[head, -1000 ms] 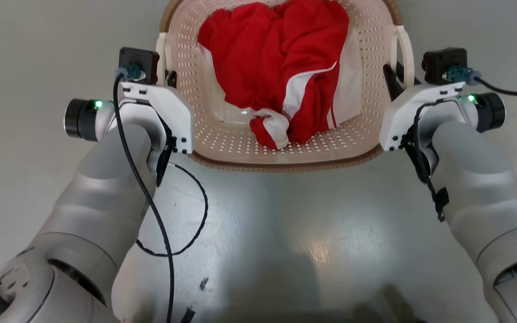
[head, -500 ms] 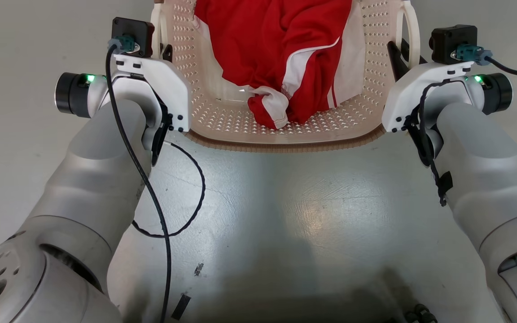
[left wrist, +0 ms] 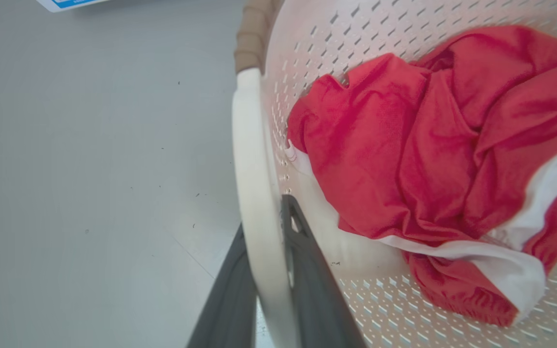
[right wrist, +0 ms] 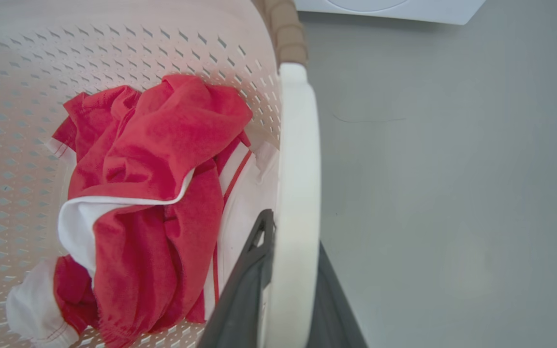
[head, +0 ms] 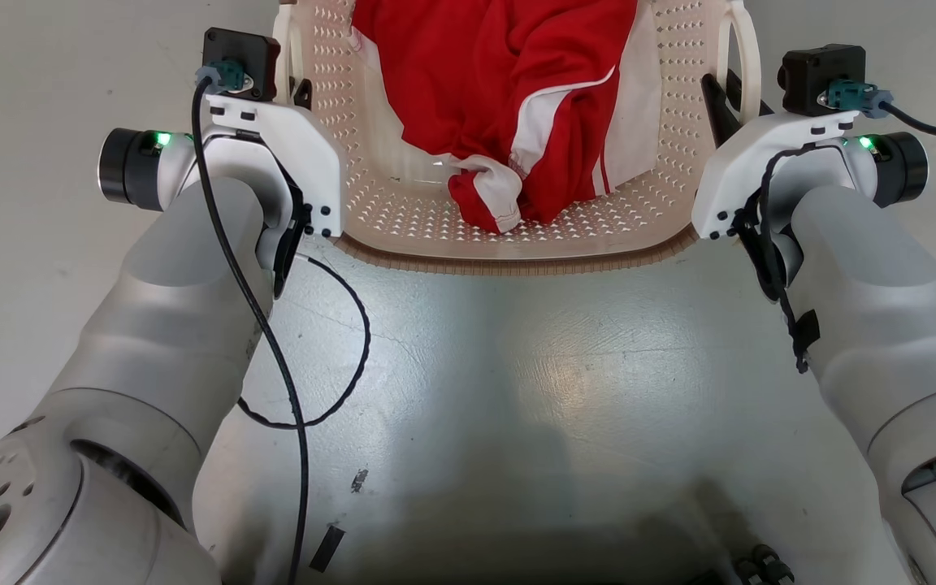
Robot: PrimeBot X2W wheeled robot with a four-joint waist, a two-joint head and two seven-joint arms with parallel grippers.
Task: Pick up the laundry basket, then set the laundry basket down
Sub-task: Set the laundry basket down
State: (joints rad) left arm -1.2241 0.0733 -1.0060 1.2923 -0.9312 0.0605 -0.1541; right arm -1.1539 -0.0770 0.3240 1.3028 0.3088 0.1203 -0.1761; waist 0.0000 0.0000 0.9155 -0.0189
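The pale grey left forearm [head: 167,325], with a loose black cable [head: 273,357] looping off it, reaches forward to the left gripper [left wrist: 263,217]. Its two long dark fingers stand narrow, pinched on the white left side handle [left wrist: 252,145]: one finger lies on the handle's outer face and the other on the inner face, inside the basket. Past that gripper's outer side is bare grey floor [left wrist: 90,169], with a blue-and-white corner [left wrist: 68,4] far ahead.

The laundry basket [head: 403,219], a small cream-white perforated plastic tub with a brown woven-look rim band [head: 517,264], hangs between the two grippers, each holding one handle. Whether its base touches the floor cannot be told. Inside it, just inboard of both grippers, lies a crumpled red garment with white panels [head: 500,73].

The white right side handle [right wrist: 298,145] sits between the dark fingers of the right gripper [right wrist: 294,232], which are also narrow and clamped on it, one inside the basket and one outside. Beyond its outer side the floor runs to a white appliance edge [right wrist: 389,7]. The right forearm [head: 866,301] trails back from there.
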